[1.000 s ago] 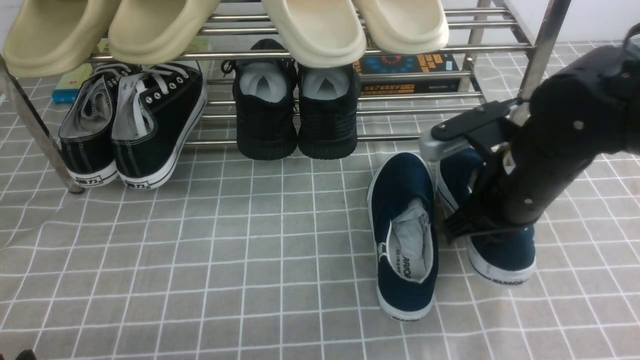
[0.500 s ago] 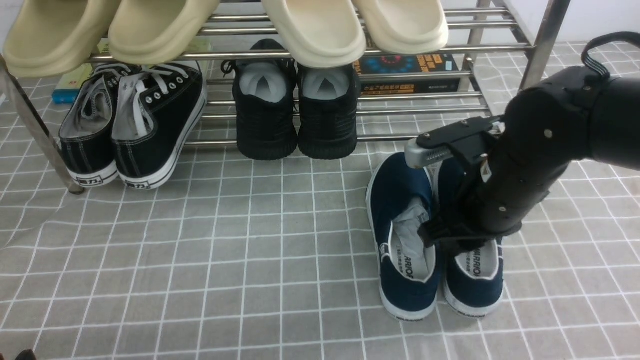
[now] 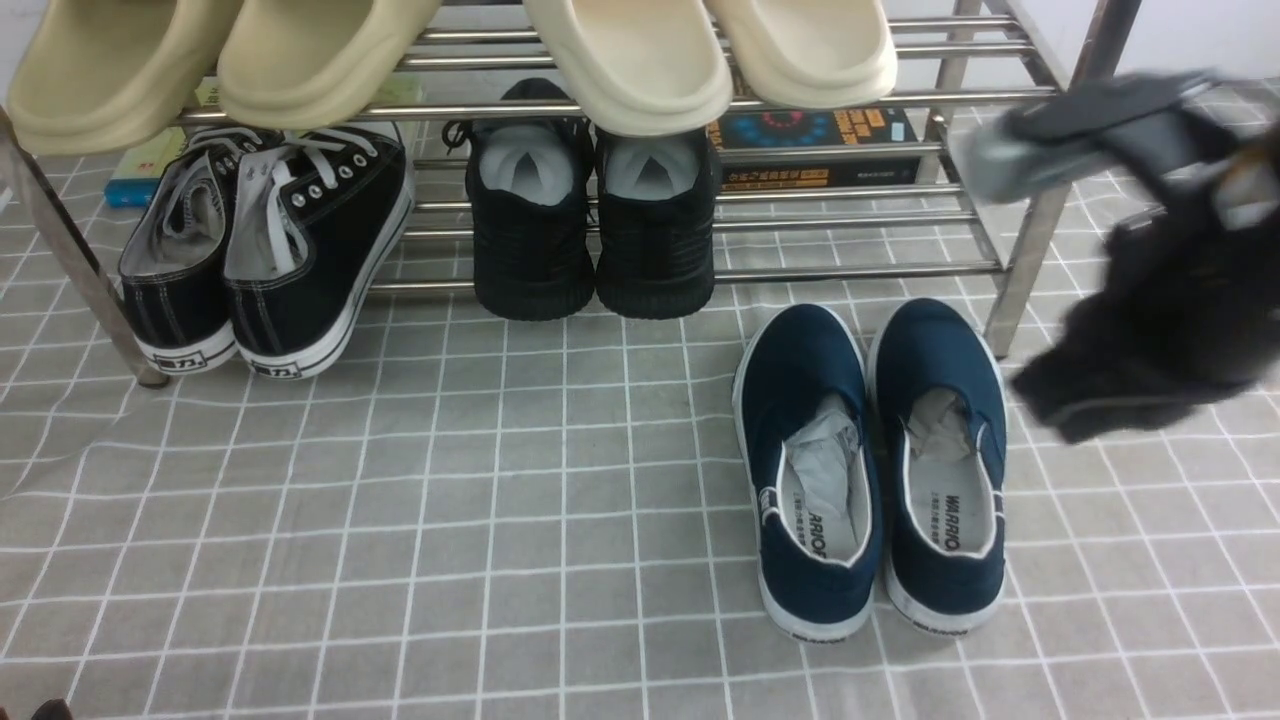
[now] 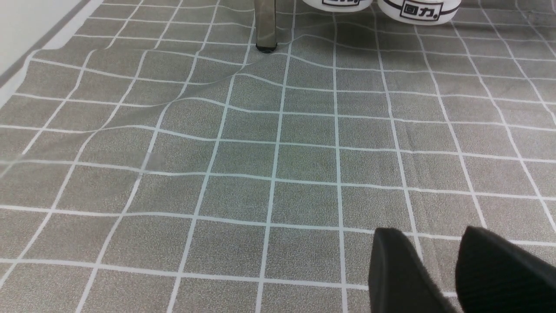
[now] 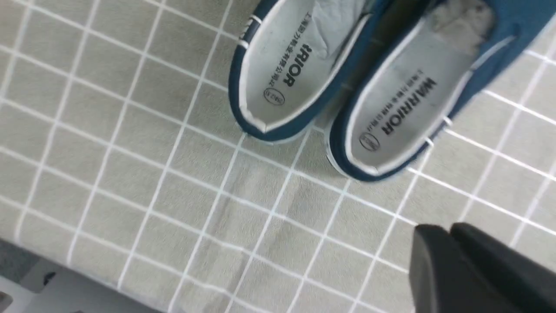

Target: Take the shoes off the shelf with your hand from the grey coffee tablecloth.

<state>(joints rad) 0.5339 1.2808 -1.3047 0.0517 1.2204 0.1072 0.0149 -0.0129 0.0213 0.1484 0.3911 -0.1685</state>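
At the far left our left gripper (image 4: 438,265) hangs over the grid-lined cloth (image 3: 400,520), fingertips slightly parted. Right of centre, the two navy slip-ons (image 3: 815,460) lie side by side on the cloth, toes toward the shoe rack (image 3: 860,272). At the right, our right gripper (image 5: 438,230) is closed with nothing in it, raised beside the shoes and apart from them, its arm reaching in from the right edge, blurred.

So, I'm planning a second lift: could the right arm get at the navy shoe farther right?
Probably yes: its pincer is shut and empty, and nothing seems to cover that shoe from above.
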